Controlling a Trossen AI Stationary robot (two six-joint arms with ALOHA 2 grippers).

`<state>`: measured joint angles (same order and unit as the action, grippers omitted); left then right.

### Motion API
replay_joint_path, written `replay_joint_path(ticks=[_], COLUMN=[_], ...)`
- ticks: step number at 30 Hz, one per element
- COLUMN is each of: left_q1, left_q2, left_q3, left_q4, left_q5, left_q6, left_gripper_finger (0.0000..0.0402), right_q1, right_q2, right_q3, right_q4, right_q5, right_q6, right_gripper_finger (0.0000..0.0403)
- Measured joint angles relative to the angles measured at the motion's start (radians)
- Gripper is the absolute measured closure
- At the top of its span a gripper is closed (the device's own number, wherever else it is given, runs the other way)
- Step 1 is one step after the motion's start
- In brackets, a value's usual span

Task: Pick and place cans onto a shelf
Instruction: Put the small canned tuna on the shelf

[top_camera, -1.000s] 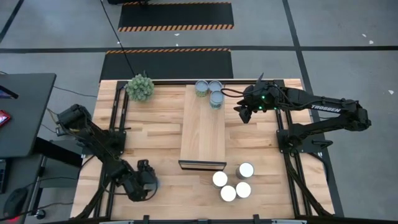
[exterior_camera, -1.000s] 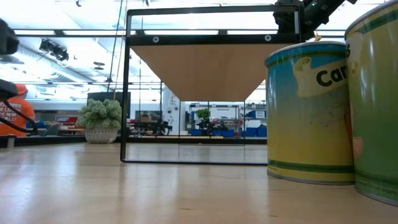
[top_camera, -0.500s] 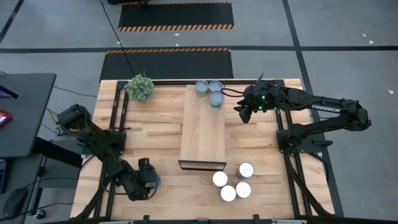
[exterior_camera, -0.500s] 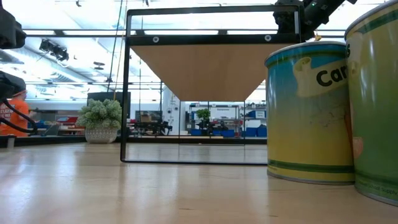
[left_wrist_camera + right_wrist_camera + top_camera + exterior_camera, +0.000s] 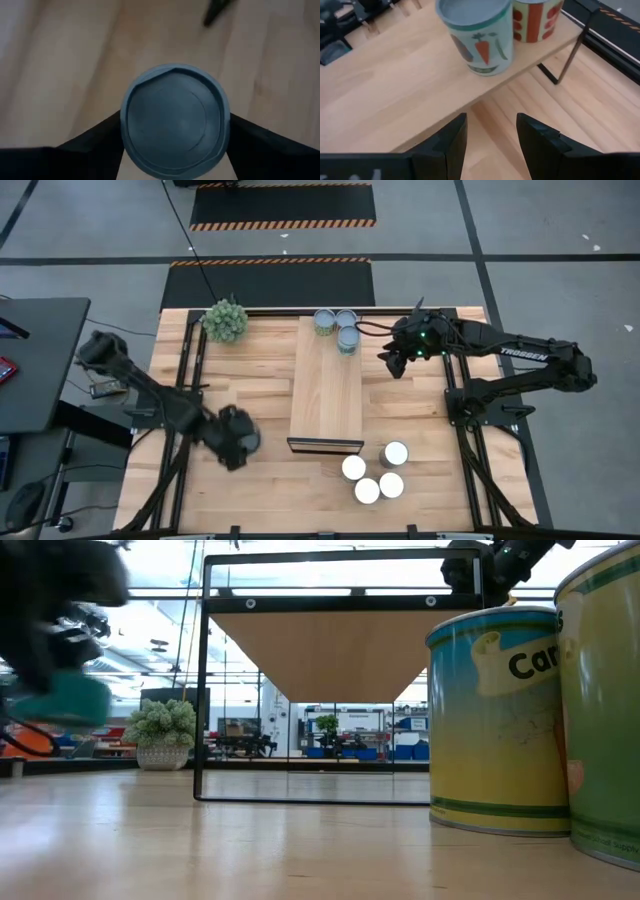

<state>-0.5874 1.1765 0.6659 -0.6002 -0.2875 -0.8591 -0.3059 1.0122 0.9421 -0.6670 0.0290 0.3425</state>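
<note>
My left gripper [image 5: 236, 442] is shut on a can with a pale blue-grey top [image 5: 175, 117], above the table left of the shelf's near end. It shows as a blurred teal shape [image 5: 60, 700] in the low view. The shelf [image 5: 326, 385] is a raised light-wood plank. Three blue-grey-topped cans [image 5: 340, 327] stand on its far end. Several white-topped cans [image 5: 375, 472] stand on the table near the shelf's near right corner. My right gripper [image 5: 390, 360] is open and empty, right of the shelf's far end, near the carrot-label can [image 5: 477, 35]. My left gripper pinches the can's round side wall just under its top rim [image 5: 127, 135] between its two fingers [image 5: 95, 142], one on each side. The fingers come from above, pointing down. The can stays upright, top up, lifted clear of the table.
A green spiky plant ball [image 5: 225, 320] sits at the table's far left. Dark metal frames [image 5: 190, 360] run along both sides of the table. Two of the white-topped cans [image 5: 495, 720] fill the right of the low view. Bare tabletop [image 5: 250, 380] lies between the left frame and the shelf.
My left gripper has risen from the table's near left corner with the blue-grey-topped can. It has gone toward the far edge and a little toward the shelf, and the can is now lifted clear.
</note>
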Motion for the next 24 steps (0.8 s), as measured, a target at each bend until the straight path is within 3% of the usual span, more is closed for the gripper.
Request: replay_joint_path(ticks=[6, 11, 18, 24], left_q1=[0.307, 0.543, 0.842, 0.959], left_q2=[-0.139, -0.134, 0.02, 0.239], left_q3=[0.009, 0.148, 0.405, 0.657], left_q4=[-0.019, -0.091, -0.117, -0.114], left_q5=[0.121, 0.149, 0.22, 0.284], left_q6=[0.189, 0.418, 0.666, 0.796], left_gripper_finger=[0.0112, 0.0112, 0.0113, 0.0113], right_q1=[-0.061, -0.106, -0.136, -0.175], right_q2=[0.0, 0.0, 0.0, 0.001], right_q3=[0.0, 0.0, 0.0, 0.0], right_q4=[-0.011, -0.012, -0.013, -0.013], right_q5=[-0.053, -0.107, -0.102, -0.102], right_q6=[-0.023, -0.053, -0.124, -0.165], right_gripper_finger=[0.0225, 0.0225, 0.0225, 0.0225])
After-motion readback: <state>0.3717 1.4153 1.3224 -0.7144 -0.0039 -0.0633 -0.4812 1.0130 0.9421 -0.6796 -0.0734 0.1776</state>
